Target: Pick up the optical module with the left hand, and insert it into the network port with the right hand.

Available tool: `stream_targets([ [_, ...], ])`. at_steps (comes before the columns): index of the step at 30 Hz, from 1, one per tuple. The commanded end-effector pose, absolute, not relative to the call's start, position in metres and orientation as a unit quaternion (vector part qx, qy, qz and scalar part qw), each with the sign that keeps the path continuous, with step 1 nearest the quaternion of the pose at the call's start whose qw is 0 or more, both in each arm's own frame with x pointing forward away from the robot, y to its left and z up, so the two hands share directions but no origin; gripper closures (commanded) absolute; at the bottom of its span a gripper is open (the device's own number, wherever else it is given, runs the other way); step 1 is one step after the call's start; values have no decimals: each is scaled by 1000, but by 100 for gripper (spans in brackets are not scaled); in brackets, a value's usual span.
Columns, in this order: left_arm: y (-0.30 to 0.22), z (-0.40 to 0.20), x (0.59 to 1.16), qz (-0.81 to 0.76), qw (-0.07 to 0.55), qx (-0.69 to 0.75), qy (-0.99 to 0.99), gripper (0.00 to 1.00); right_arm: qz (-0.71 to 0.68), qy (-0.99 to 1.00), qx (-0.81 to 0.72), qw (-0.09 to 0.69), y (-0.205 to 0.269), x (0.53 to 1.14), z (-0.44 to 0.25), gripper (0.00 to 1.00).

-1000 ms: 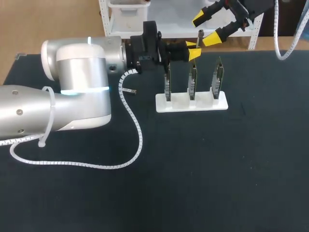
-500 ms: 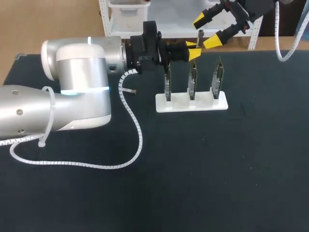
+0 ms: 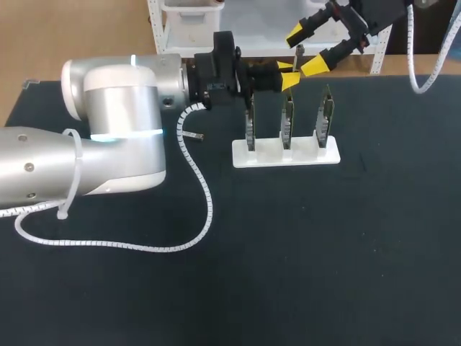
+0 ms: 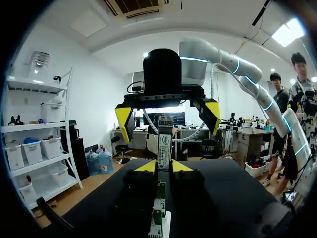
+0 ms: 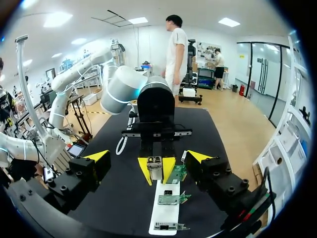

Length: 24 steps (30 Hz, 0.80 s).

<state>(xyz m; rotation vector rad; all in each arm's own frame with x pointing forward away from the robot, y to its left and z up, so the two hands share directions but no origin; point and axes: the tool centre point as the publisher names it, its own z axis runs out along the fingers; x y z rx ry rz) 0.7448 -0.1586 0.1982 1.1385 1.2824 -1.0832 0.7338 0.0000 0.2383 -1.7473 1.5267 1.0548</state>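
The optical module (image 3: 297,52) is a slim metal stick with a labelled face (image 4: 164,148), held upright at the table's far edge. My left gripper (image 3: 287,76) is shut on its lower end, with a yellow tip on each side (image 4: 164,166). My right gripper (image 3: 305,49) hangs open and wide, facing the left one, and its fingers flank the module's free end without touching it (image 5: 147,157). The module (image 5: 155,167) shows straight ahead of it. Just below stands the white rack (image 3: 310,156) with three upright port boards (image 3: 287,119).
The white rack (image 5: 163,214) lies under and just ahead of both grippers. A small metal piece (image 3: 196,135) lies on the black mat left of the rack. My left arm's white coiled cable (image 3: 209,209) trails over the mat's left half.
My right gripper has shifted a little closer to the module, still wide open. The left arm and the module have kept still.
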Motion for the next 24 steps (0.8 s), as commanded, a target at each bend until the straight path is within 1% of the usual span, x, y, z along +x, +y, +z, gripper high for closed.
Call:
stream_targets([
  [1,-158,198,745,-453,529,476,537,100,397,572,-656,291,0,736,238,0],
  [24,-158,198,745,-453,529,476,537,100,385,583,-654,289,3,740,241,0],
])
